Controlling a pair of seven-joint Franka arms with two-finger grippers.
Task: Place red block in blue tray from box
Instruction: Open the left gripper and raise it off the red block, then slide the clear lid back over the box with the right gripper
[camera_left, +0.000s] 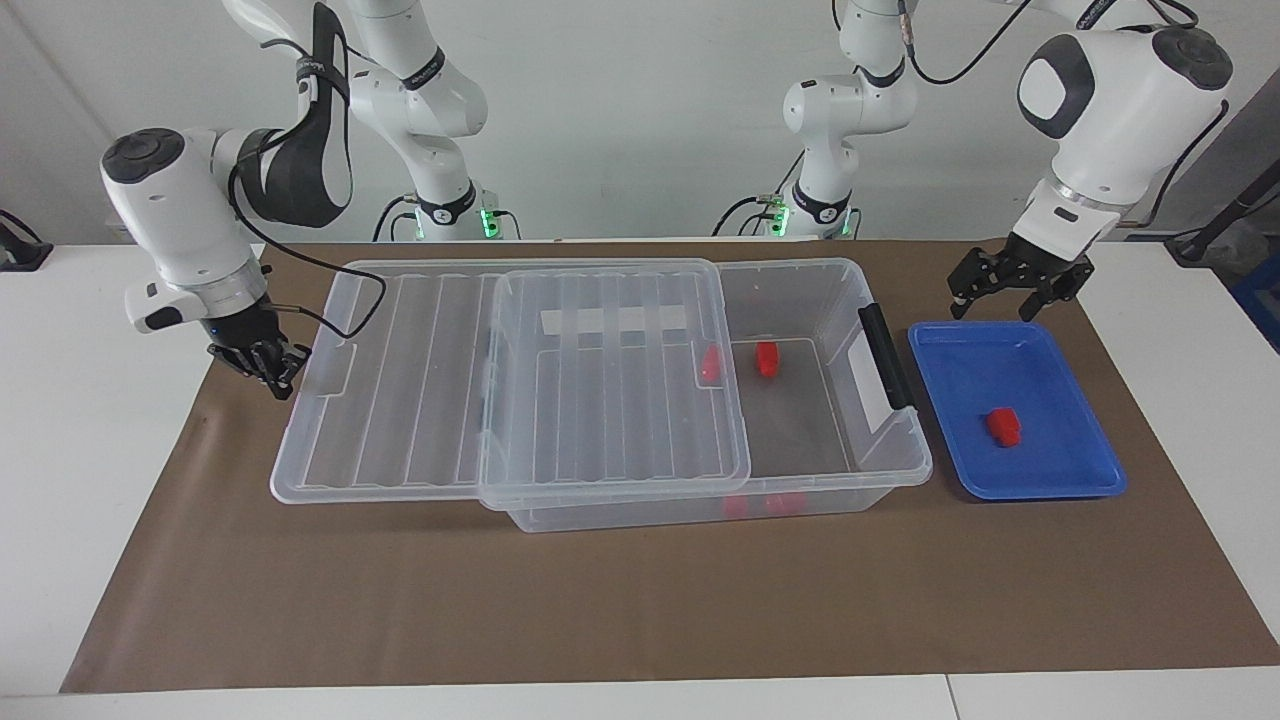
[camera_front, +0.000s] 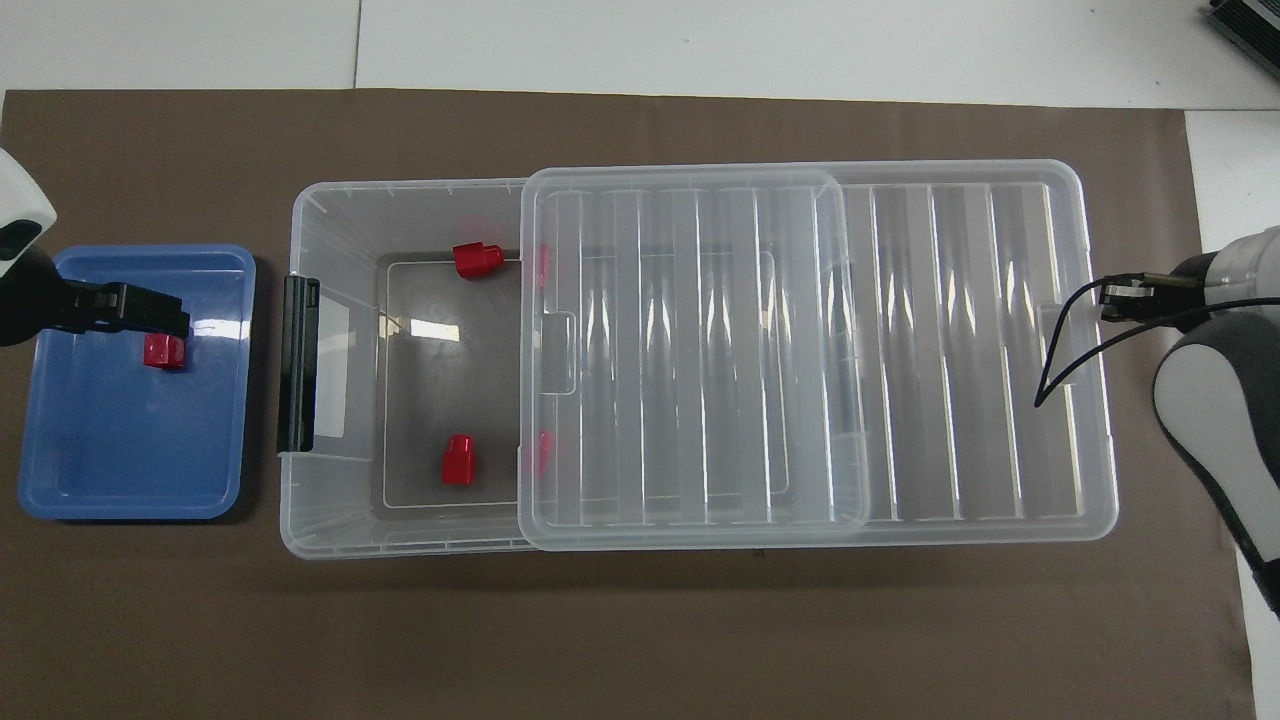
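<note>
The left gripper (camera_left: 1008, 297) has its fingers (camera_left: 962, 292) spread apart, and they hold nothing. It hangs in the air over the part of the blue tray (camera_left: 1060, 485) that is farther from the robots. The right gripper (camera_left: 272, 372) has its fingers (camera_left: 281, 380) pressed together, with nothing between them. It is low, just beside the end of the clear lid (camera_left: 420, 385) at the right arm's end of the tabletop (camera_left: 620, 610).

One red block (camera_left: 1003, 426) lies flat inside the blue tray, around the middle of it. Its long side runs along the long way of the tray, nearer to farther from the robots. From above, the left gripper covers part of this block (camera_front: 163, 351).

The box (camera_left: 880, 455) sits in the middle of a brown mat (camera_left: 500, 600). Its lid is slid toward the right arm's end, so the end with the black handle (camera_left: 887, 355) is open.

Four red blocks show in the box. Two lie in the open part: one (camera_front: 474, 259) at the wall farther from the robots, lying along the length of the box, and one (camera_front: 459, 459) closer to the robots, pointing nearer to farther. Two more are seen blurry through the lid's edge (camera_front: 541, 263) (camera_front: 541, 452).

So there are five red blocks, one tray, one box and one lid.
</note>
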